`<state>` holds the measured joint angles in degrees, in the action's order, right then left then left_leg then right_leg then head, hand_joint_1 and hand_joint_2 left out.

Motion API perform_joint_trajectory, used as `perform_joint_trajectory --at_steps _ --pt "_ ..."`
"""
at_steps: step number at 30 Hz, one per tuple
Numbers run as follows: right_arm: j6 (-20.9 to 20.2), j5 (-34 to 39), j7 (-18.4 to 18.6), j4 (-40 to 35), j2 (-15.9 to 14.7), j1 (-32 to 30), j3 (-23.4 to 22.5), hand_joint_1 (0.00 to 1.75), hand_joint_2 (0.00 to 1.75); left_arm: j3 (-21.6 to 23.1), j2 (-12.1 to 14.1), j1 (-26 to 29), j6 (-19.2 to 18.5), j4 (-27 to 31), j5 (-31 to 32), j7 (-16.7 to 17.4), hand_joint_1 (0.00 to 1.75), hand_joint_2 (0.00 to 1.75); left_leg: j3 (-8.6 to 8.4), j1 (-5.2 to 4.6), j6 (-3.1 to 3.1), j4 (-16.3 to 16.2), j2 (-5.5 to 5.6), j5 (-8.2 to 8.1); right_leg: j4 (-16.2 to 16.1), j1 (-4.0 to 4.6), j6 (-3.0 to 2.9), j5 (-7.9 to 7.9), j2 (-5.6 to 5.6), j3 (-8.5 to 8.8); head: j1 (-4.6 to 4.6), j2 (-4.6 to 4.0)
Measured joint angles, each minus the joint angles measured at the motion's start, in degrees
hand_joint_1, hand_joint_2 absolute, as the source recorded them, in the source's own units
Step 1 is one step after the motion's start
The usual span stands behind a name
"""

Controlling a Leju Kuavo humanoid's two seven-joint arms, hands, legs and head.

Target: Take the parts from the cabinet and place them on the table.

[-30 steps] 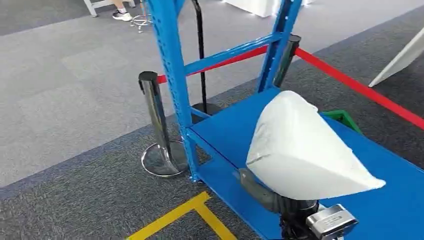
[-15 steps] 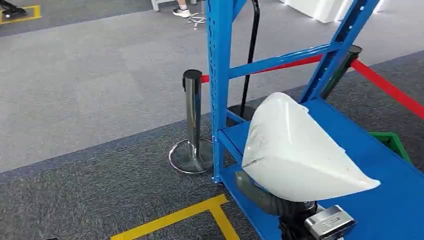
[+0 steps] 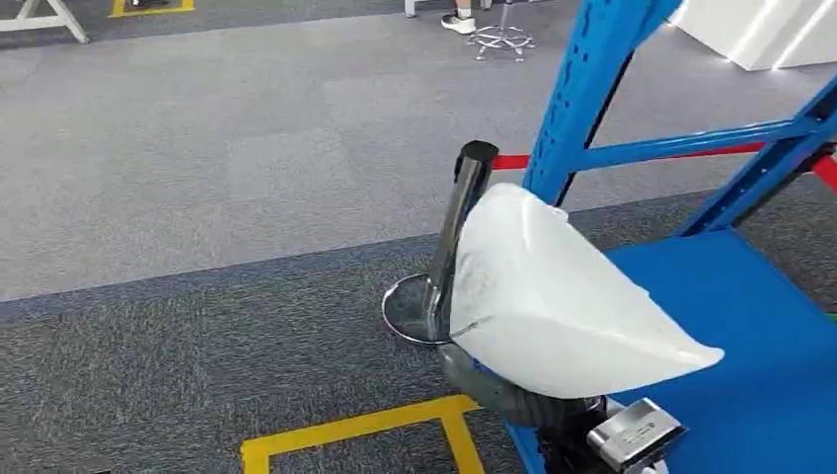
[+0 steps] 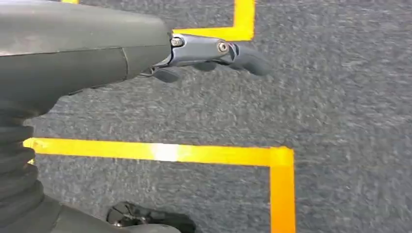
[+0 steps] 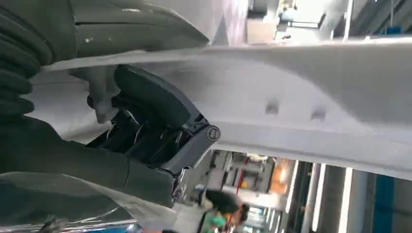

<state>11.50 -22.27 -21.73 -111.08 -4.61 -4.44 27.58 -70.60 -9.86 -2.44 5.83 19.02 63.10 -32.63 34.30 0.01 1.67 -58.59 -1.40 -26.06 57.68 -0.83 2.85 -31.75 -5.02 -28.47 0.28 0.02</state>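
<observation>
A large white part (image 3: 553, 296) covers most of the right robot hand (image 3: 513, 390) in the head view, along with part of a chrome stanchion (image 3: 456, 222). The blue cabinet (image 3: 760, 346) is cropped by the top, right and bottom edges. In the right wrist view, a person (image 5: 221, 206) behind is blurred.

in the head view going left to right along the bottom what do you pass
Yellow floor tape → right hand under the white part → blue shelf.
</observation>
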Motion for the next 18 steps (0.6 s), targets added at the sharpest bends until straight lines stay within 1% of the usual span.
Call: perform_joint_trajectory --at_steps 1,2,3,4,5,6,7,8,9,10,11,12,13,14,15,16,17,18 --pt "0.0 0.2 0.0 0.0 0.0 0.0 0.0 1.75 1.75 0.1 0.0 -0.1 0.1 0.0 0.0 0.0 0.00 1.75 -0.07 0.08 0.31 0.1 0.50 -0.03 2.1 -0.10 -0.07 -1.38 2.84 -0.97 0.08 0.00" --pt "0.0 0.3 0.1 0.0 0.0 0.0 0.0 1.75 1.75 0.2 0.0 -0.3 0.2 0.0 0.0 0.0 0.00 1.75 -0.03 0.11 0.65 0.1 1.10 -0.03 6.5 -0.08 -0.10 -3.54 4.19 -3.18 0.31 0.00" --pt "0.0 0.7 0.2 0.2 -0.1 -0.1 0.0 1.75 1.75 0.2 0.0 -0.5 0.2 -0.1 0.0 0.0 0.00 1.75 -0.03 0.04 0.81 0.1 1.84 -0.11 12.0 -0.07 -0.07 -5.75 4.74 -6.15 0.42 0.00" --pt "0.0 0.9 0.2 0.4 -0.2 -0.1 0.0 1.75 1.75 0.2 0.0 -0.5 0.2 -0.1 0.0 0.0 0.00 1.75 -0.04 -0.03 0.87 0.0 2.58 -0.15 16.2 -0.04 -0.07 -6.89 4.90 -8.63 0.39 0.00" --pt "-0.1 1.1 0.2 0.5 -0.3 -0.1 0.0 1.75 1.75 0.2 0.1 -0.5 0.2 -0.1 0.0 0.0 0.00 1.75 -0.11 -0.10 0.93 0.0 3.33 -0.19 18.3 -0.03 -0.09 -6.75 4.92 -10.32 0.42 0.00" --pt "-0.1 1.1 0.2 0.5 -0.3 -0.1 0.0 1.75 1.75 0.2 0.1 -0.5 0.2 -0.1 0.0 0.0 0.00 1.75 -0.22 -0.11 0.92 0.0 4.14 -0.22 17.5 -0.02 -0.19 -5.12 4.94 -10.51 0.37 0.00" --pt "-0.1 1.2 0.2 0.5 -0.3 -0.1 0.0 1.75 1.75 0.2 0.1 -0.5 0.2 -0.2 0.0 0.0 0.00 1.75 -0.40 -0.11 0.91 0.0 4.99 -0.29 14.4 -0.02 -0.32 -2.47 5.06 -9.56 0.44 0.00" --pt "-0.1 1.2 0.2 0.5 -0.3 -0.1 0.0 1.75 1.75 0.2 0.1 -0.5 0.2 -0.2 0.1 0.0 0.00 1.75 -0.68 -0.09 0.78 0.0 5.91 -0.38 9.3 -0.06 -0.51 0.89 5.69 -7.58 0.39 0.00" --pt "0.0 1.2 0.2 0.5 -0.3 -0.1 -0.1 1.75 1.75 0.2 0.1 -0.5 0.2 -0.2 0.1 0.0 0.00 1.75 -0.89 0.00 0.57 0.0 6.76 -0.52 3.6 -0.17 -0.70 3.98 7.78 -5.29 0.42 0.00" --pt "0.0 1.2 0.2 0.6 -0.4 -0.2 -0.2 1.75 1.75 0.2 0.0 -0.6 0.2 -0.3 0.1 0.0 0.00 1.75 -0.74 -0.08 0.29 -0.2 7.32 -0.62 1.9 -0.49 -0.81 3.40 11.31 -4.58 0.31 0.00" --pt "0.0 1.3 0.2 0.6 -0.4 -0.3 -0.2 1.75 1.75 0.2 0.1 -0.7 0.2 -0.3 0.1 0.0 0.00 1.75 -0.18 0.01 -0.01 -0.5 8.18 -0.59 0.1 -0.68 -0.65 3.09 11.17 -3.31 0.37 -0.02" --pt "0.0 1.3 0.3 0.6 -0.4 -0.4 -0.2 1.75 1.75 0.2 0.1 -0.6 0.2 -0.3 0.1 0.0 0.00 1.75 0.15 0.43 -0.57 -0.3 8.70 -0.30 0.4 -0.26 -0.69 3.13 10.65 -3.56 0.22 -0.02" --pt "0.0 1.3 0.3 0.6 -0.4 -0.3 -0.2 1.75 1.75 0.2 0.1 -0.4 0.3 -0.3 0.1 0.0 0.00 1.75 0.30 0.70 -1.02 -0.1 9.48 -0.06 0.5 -0.12 -0.86 3.16 10.15 -3.54 0.35 0.00" --pt "0.0 1.3 0.3 0.6 -0.4 -0.2 -0.2 1.75 1.75 0.2 0.1 -0.3 0.3 -0.4 0.2 0.0 0.00 1.75 0.41 0.72 -1.32 0.0 10.17 0.03 0.4 -0.04 -1.07 3.28 9.43 -3.37 0.31 0.00" --pt "0.0 1.3 0.2 0.6 -0.4 -0.2 -0.2 1.75 1.75 0.2 0.2 -0.3 0.3 -0.4 0.2 0.0 0.00 1.75 0.38 0.74 -1.51 -0.6 9.87 -0.43 -0.4 -0.61 -1.53 3.54 8.21 -2.82 0.26 0.00" --pt "0.0 1.3 0.2 0.6 -0.4 -0.2 -0.2 1.75 1.75 0.3 0.0 -0.3 0.3 -0.5 0.2 0.0 0.00 1.75 0.94 0.26 -1.69 -2.1 6.39 -1.42 -0.7 -0.42 -1.83 3.41 7.42 -2.39 0.02 0.00" --pt "0.1 1.3 0.2 0.6 -0.4 -0.3 -0.3 1.75 1.75 0.3 0.1 -0.5 0.3 -0.5 0.3 0.0 0.00 1.75 2.66 0.27 -1.97 -5.7 4.00 -3.45 -0.6 -0.27 -2.07 3.29 6.37 -2.20 -0.28 0.00" --pt "0.1 1.3 0.2 0.6 -0.4 -0.4 -0.3 1.75 1.75 0.3 0.1 -0.6 0.3 -0.5 0.4 0.0 0.00 1.75 4.83 0.37 -2.14 -10.1 2.87 -5.50 -0.6 -0.11 -2.25 3.16 5.39 -2.11 -0.24 0.00"
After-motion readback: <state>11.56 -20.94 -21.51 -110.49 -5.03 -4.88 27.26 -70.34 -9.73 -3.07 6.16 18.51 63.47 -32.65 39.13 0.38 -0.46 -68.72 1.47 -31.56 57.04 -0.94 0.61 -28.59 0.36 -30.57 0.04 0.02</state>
